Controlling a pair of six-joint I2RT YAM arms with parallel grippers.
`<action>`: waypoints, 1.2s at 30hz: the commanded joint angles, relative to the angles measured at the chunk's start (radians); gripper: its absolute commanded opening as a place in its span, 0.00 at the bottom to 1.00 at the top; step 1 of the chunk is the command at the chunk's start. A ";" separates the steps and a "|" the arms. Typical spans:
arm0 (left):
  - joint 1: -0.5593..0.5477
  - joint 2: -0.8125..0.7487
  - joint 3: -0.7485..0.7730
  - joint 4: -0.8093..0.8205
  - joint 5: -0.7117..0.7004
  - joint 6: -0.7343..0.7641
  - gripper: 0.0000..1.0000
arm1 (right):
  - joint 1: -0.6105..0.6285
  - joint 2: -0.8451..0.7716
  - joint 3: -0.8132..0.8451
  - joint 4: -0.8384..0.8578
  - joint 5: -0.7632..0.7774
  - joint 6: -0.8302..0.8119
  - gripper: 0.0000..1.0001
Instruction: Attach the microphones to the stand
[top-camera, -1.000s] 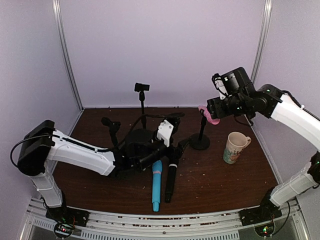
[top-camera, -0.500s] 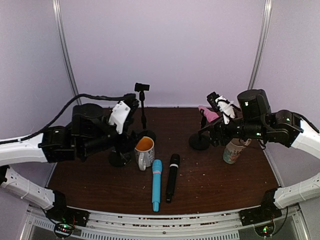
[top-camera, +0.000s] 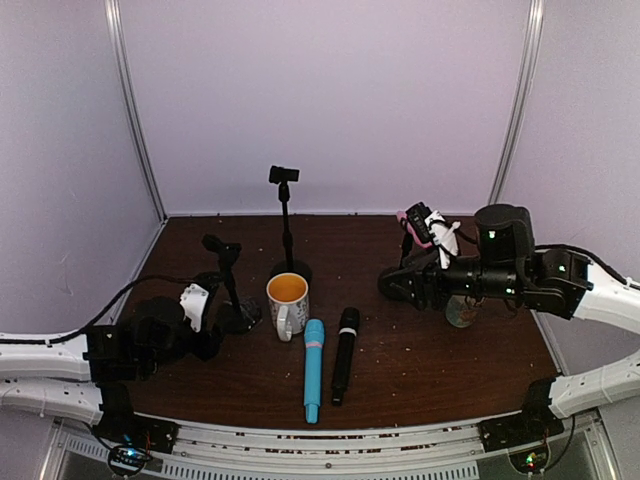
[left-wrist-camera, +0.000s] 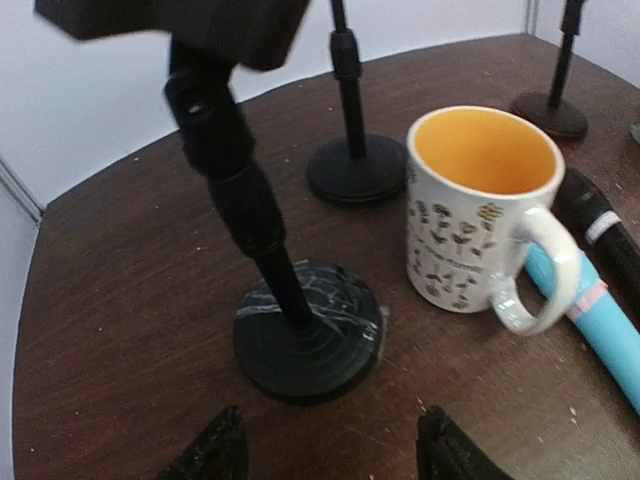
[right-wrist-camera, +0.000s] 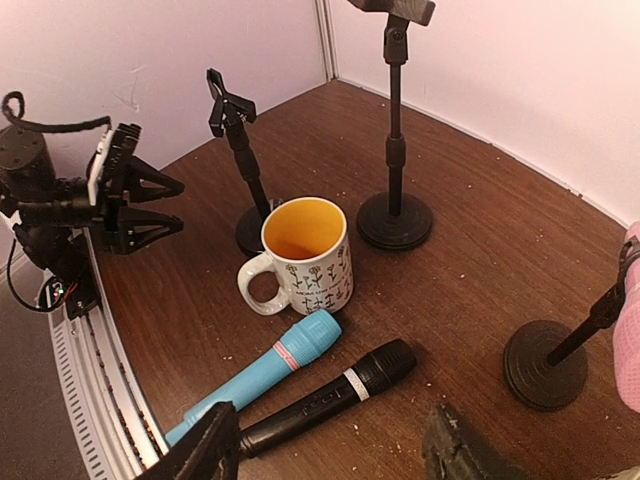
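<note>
A light blue microphone (top-camera: 313, 370) and a black microphone (top-camera: 342, 355) lie side by side on the brown table in front of an orange-lined mug (top-camera: 287, 300). A pink microphone (top-camera: 414, 226) sits in the clip of the right stand (top-camera: 408, 262). The left stand (top-camera: 226, 284) and the middle stand (top-camera: 285, 212) hold nothing. My left gripper (top-camera: 212, 330) is open and empty, low, just left of the left stand's base (left-wrist-camera: 305, 330). My right gripper (top-camera: 400, 288) is open and empty, above the table by the right stand. Its view shows the blue microphone (right-wrist-camera: 260, 375) and the black one (right-wrist-camera: 325, 400).
A second mug (top-camera: 462, 310) stands at the right, partly hidden behind my right arm. The orange-lined mug (left-wrist-camera: 480, 210) stands close to the left stand's base and the blue microphone's head (left-wrist-camera: 600, 330). Booth walls close in the back and sides.
My left arm has dropped and pulled back to the near left, uncovering the mug and left stand. My right arm has lowered slightly and stays by the right stand.
</note>
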 joint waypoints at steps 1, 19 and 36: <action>0.121 0.094 -0.138 0.528 0.049 -0.002 0.59 | 0.009 0.011 -0.005 0.033 -0.019 -0.004 0.63; 0.362 0.708 0.009 1.100 0.250 0.157 0.44 | 0.025 0.052 0.015 0.045 -0.063 -0.011 0.64; 0.407 0.376 -0.003 0.865 0.399 0.222 0.04 | 0.057 0.151 0.044 0.115 -0.108 0.010 0.64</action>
